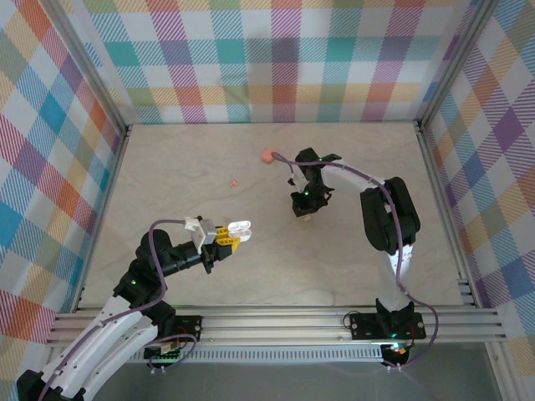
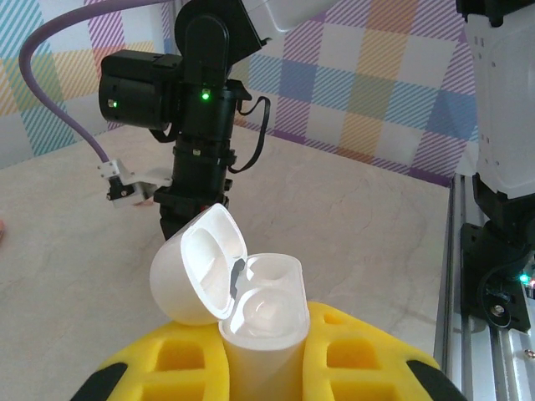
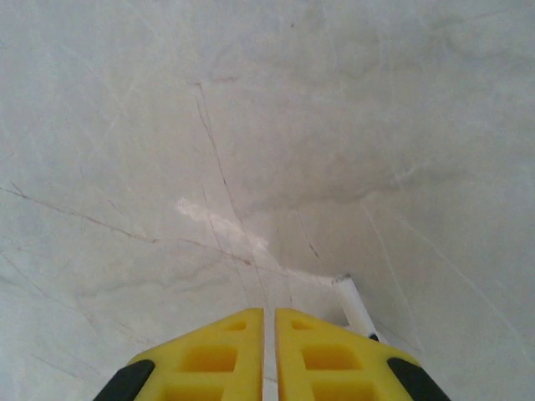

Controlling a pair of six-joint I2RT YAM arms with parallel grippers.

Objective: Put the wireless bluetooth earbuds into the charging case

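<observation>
1. One white stick-shaped piece point(image 3: 352, 302), taken to be the stem of a white earbud. It sits low over the pale worktop point(image 3: 251, 117), against or just beside the right-hand finger of the right end effector point(image 3: 269, 317); which of the two cannot be told.
2. One tiny salmon-pink speck point(image 1: 235, 182), probably a pink earbud. It lies loose on the worktop left of centre, well apart from both arms. Further earbuds are not made out.
3. One white charging case point(image 2: 266, 313), with its lid point(image 2: 199, 267) hinged back to the left and two wells facing up. Both wells look empty, though the nearer one is glossy and hard to read. The case is held off the worktop in the near left part of the scene.
4. One salmon-pink pebble-like case point(image 1: 268, 155), on the worktop at far centre, just left of the right arm's wrist.
5. Left end effector point(image 2: 263, 361): its yellow fingers are clamped on the lower body of the white case, holding it upright.
6. Right end effector: it points down at the worktop near centre. Its fingers are drawn almost together with only a thin slit between; whether anything is pinched cannot be told.
7. Progress, as judged: the case is open and presented, but no bud is seated. Picking up the white bud appears to be the step in hand. Every insertion is left to do.
8. Surround: chequered cloth walls point(image 1: 284, 58) and an aluminium rail point(image 1: 276, 322) at the near edge.
</observation>
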